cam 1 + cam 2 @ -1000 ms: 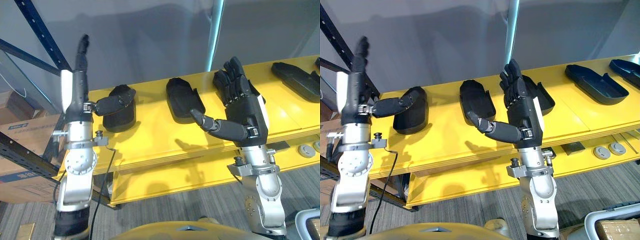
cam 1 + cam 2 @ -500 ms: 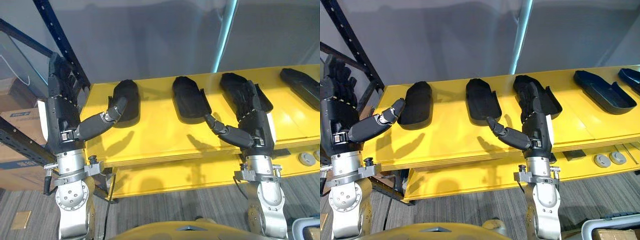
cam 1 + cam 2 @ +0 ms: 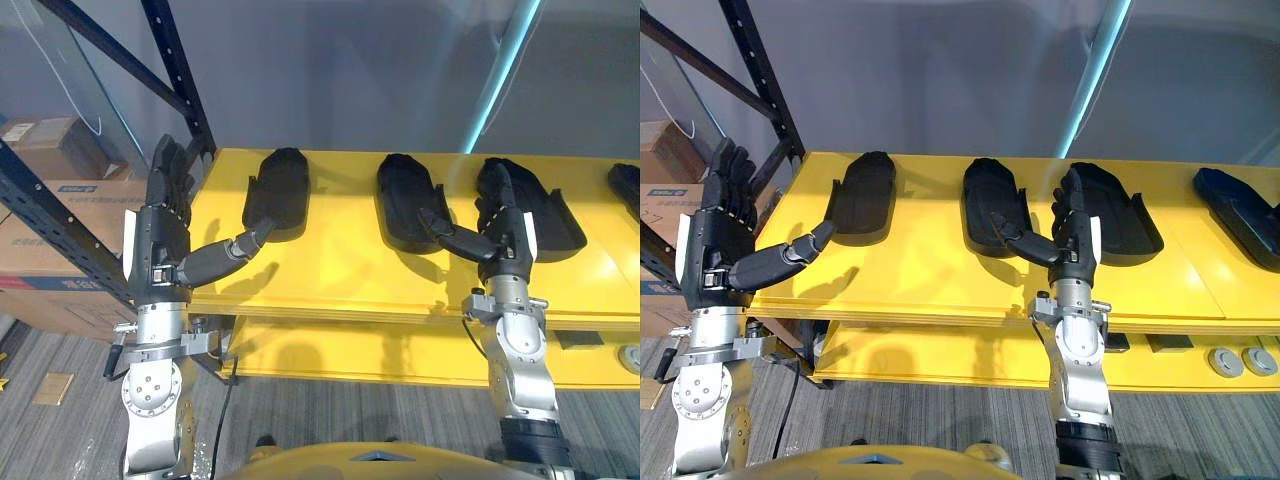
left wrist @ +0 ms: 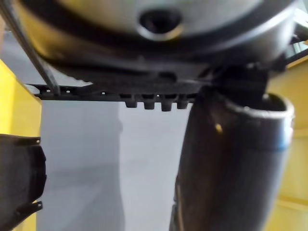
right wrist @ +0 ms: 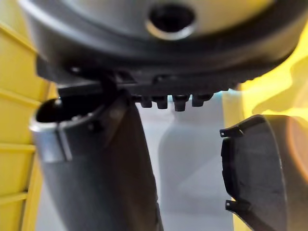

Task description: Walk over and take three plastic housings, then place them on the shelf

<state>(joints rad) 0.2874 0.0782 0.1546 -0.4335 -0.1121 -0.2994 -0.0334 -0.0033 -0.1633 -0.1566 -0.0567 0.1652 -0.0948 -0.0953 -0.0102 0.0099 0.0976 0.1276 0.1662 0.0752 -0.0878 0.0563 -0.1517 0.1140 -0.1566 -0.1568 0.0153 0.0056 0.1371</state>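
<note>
Looks done: carrying nothing, left hand (image 3: 715, 245) and right hand (image 3: 1078, 235) spread; already set along yellow shelf's (image 3: 920, 275) rear edge, several plastic housings (image 3: 992, 205).

The robot's left arm (image 3: 148, 392) and right arm (image 3: 522, 360) are silver-grey metal, built of rounded housings with circular caps and small dark screws. A bolted clamp ring (image 3: 160, 338) circles each wrist. The left hand (image 3: 160, 240) and right hand (image 3: 508, 238) are black, with segmented fingers (image 3: 170, 172) and a white panel (image 3: 130, 250) along the outer edge.
</note>
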